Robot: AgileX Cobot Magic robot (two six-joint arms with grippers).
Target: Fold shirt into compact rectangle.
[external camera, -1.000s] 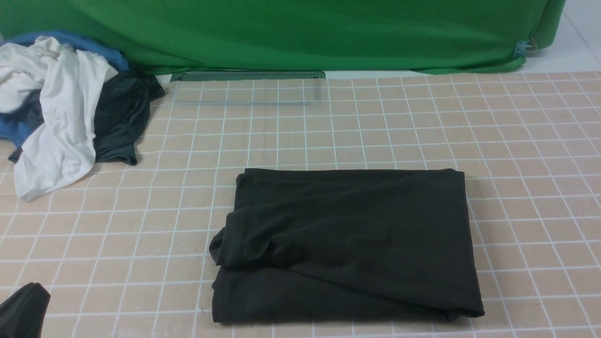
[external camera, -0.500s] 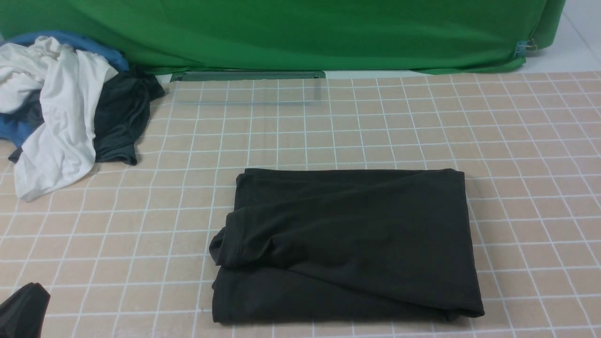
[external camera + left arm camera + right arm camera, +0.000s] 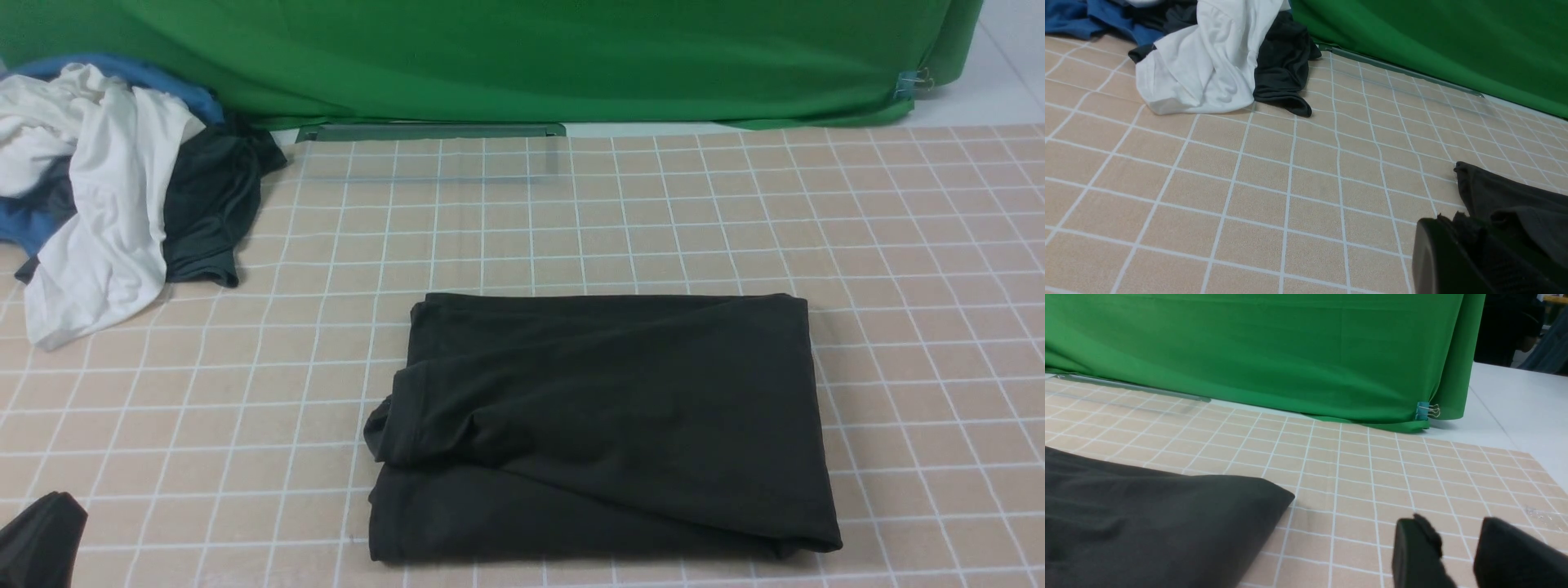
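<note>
Shirt [image 3: 604,429] lies folded, unchanged; left end effector [image 3: 37,543] stays put.

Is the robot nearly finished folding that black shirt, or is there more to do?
It looks essentially done: the shirt lies as a folded rectangle on the checked mat. Nothing is in hand; the left gripper is shut and the right gripper open and empty. At most, the bunched left edge might need tidying.
</note>
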